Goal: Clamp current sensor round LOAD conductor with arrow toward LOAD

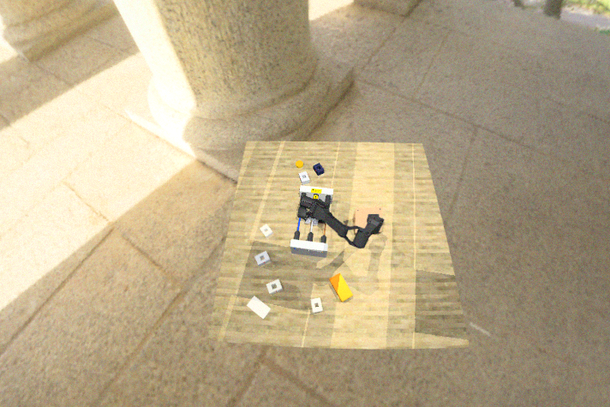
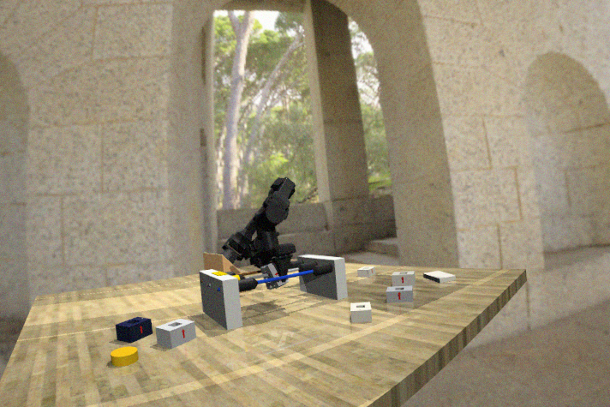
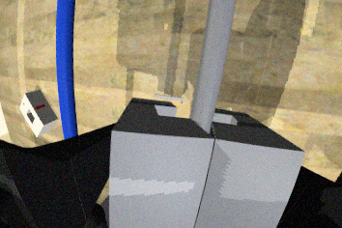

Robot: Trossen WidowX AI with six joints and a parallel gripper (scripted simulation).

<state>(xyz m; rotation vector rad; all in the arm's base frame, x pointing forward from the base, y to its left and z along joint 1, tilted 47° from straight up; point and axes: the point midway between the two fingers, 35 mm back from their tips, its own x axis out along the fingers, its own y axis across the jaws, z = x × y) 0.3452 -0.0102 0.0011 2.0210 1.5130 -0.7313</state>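
Conductors (image 1: 298,226) (image 2: 285,276) (image 3: 67,58) between white blocks (image 1: 308,247) (image 2: 322,276), blue one beside gripped sensor (image 1: 310,220) (image 2: 272,276) (image 3: 161,179)

Top view: set high above the table (image 1: 403,254) (image 2: 305,353) (image 3: 97,24), facing steeply down, far enough to frame the entire table. Exterior view: set low beside the table, nearer, facing across its top. Wrist view: set close above the table, facing down. Top and exterior share the arm (image 1: 335,224) (image 2: 277,207); all three share the blue wire (image 1: 298,226) (image 2: 285,276) (image 3: 66,58).
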